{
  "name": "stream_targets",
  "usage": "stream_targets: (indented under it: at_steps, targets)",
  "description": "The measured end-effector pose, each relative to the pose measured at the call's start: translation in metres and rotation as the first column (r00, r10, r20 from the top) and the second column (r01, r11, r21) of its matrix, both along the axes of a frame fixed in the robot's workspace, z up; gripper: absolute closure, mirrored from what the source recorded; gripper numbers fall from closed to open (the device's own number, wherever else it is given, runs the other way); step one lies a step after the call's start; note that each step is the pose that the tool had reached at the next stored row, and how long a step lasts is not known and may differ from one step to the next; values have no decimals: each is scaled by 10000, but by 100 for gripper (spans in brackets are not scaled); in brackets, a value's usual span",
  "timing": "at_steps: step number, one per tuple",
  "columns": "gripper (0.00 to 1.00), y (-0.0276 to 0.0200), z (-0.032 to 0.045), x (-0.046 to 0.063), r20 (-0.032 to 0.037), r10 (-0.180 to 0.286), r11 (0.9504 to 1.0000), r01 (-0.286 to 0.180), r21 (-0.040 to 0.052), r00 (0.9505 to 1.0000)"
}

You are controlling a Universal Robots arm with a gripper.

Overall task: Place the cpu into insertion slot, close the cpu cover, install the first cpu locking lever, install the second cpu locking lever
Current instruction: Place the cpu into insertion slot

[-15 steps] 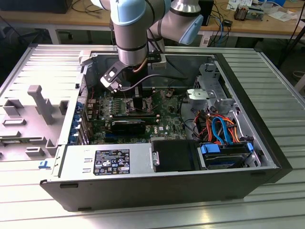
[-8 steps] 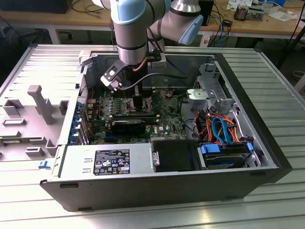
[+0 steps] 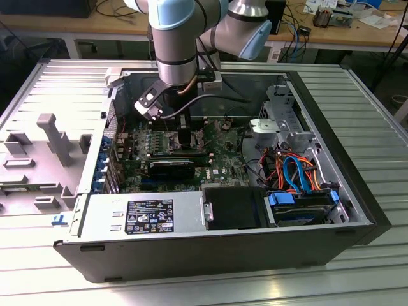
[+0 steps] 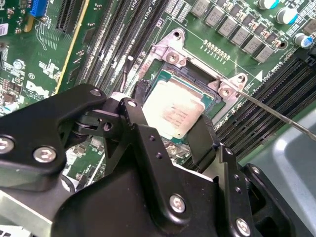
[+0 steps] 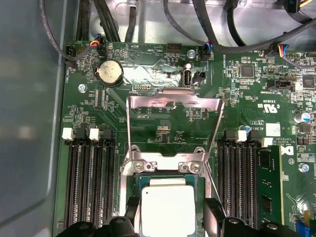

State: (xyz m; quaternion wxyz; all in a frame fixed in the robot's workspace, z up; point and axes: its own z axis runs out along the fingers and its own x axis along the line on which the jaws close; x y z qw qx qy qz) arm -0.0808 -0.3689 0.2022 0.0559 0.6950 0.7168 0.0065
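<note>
Second wrist view: hand [image 4: 166, 122] with fingers [image 4: 202, 145] apart, cpu [image 4: 178, 111] between them in the insertion slot [image 4: 196, 80].

The cpu [image 5: 168, 210] is cut off at the first wrist view's edge.

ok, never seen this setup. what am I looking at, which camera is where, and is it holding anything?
It is one robot arm reaching down into an open computer case that lies on a ribbed metal table. The exterior view comes from a camera off the arm and takes in the whole scene. Both wrist views come from cameras riding on the arm, looking at the green board inside the case. There the gripper is down around the cpu, which sits in or just over the slot. I cannot tell whether the cpu is gripped or already let go. The cover stands open, not yet closed.
</note>
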Motion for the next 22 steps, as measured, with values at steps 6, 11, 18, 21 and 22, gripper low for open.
stream_targets:
  at_steps: [6,11,18,21,22]
  targets:
    - [38,1,-7,0,1,-4,10000,4,73,10000]
    - [38,0,-23,-1,0,88,9999,-88,80,10000]
    - [38,0,-41,0,0,89,9999,-89,79,10000]
    - [45,0,-42,-1,-1,89,9999,-89,77,10000]
    - [45,0,-43,-1,0,89,9999,-89,78,10000]
